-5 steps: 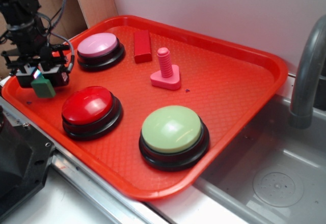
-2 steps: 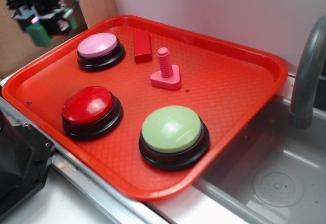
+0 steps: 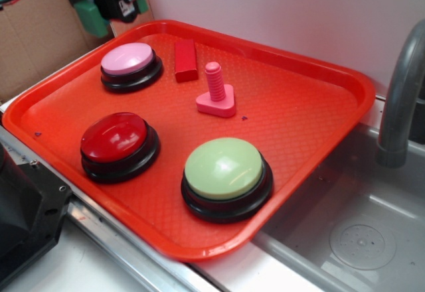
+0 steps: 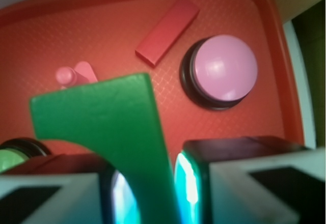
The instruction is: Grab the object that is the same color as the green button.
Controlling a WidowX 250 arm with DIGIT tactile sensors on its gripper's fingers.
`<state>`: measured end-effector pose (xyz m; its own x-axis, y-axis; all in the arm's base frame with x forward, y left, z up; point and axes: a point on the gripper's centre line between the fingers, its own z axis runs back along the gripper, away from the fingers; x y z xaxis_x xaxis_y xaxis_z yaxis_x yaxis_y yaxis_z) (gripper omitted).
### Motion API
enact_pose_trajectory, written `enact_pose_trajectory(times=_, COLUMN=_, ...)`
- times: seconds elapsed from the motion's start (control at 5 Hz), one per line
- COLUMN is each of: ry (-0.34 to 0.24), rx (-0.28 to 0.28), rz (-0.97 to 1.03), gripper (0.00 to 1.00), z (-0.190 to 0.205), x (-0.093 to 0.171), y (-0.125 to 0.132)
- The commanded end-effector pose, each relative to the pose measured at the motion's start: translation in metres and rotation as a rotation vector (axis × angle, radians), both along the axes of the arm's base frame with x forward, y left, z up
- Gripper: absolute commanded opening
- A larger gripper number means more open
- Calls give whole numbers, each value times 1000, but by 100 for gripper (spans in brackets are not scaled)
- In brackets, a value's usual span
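My gripper (image 3: 99, 3) is shut on the small dark green block (image 3: 91, 17) and holds it high above the tray's far left corner, over the pink button (image 3: 128, 58). In the wrist view the green block (image 4: 109, 127) fills the middle, pinched between the two fingers (image 4: 244, 173), its curved notch at lower left. The large pale green button (image 3: 224, 168) on its black base sits at the tray's near side; only its edge (image 4: 9, 159) shows in the wrist view.
On the red tray (image 3: 312, 113) stand a red dome button (image 3: 114, 137), a red rectangular block (image 3: 185, 59) and a pink bolt-shaped piece (image 3: 215, 93). A grey faucet (image 3: 398, 86) and sink (image 3: 345, 239) lie to the right. Cardboard (image 3: 33, 33) stands behind on the left.
My gripper has lifted the green block off the tray's left side and carried it up and to the right, to above the pink button.
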<state>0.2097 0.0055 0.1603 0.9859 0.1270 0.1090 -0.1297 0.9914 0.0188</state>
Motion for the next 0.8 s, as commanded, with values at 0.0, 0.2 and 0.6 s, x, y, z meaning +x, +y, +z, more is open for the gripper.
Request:
enact_pose_trajectory(times=0.0, ry=-57, rx=-29, rz=14, gripper=0, z=52, x=-10, y=21)
enact_pose_trajectory(times=0.2, ry=-69, rx=-32, rz=15, gripper=0, z=63, x=-10, y=21)
enact_pose_trajectory(times=0.6, ry=-69, rx=-22, rz=9, gripper=0, z=68, x=-12, y=24)
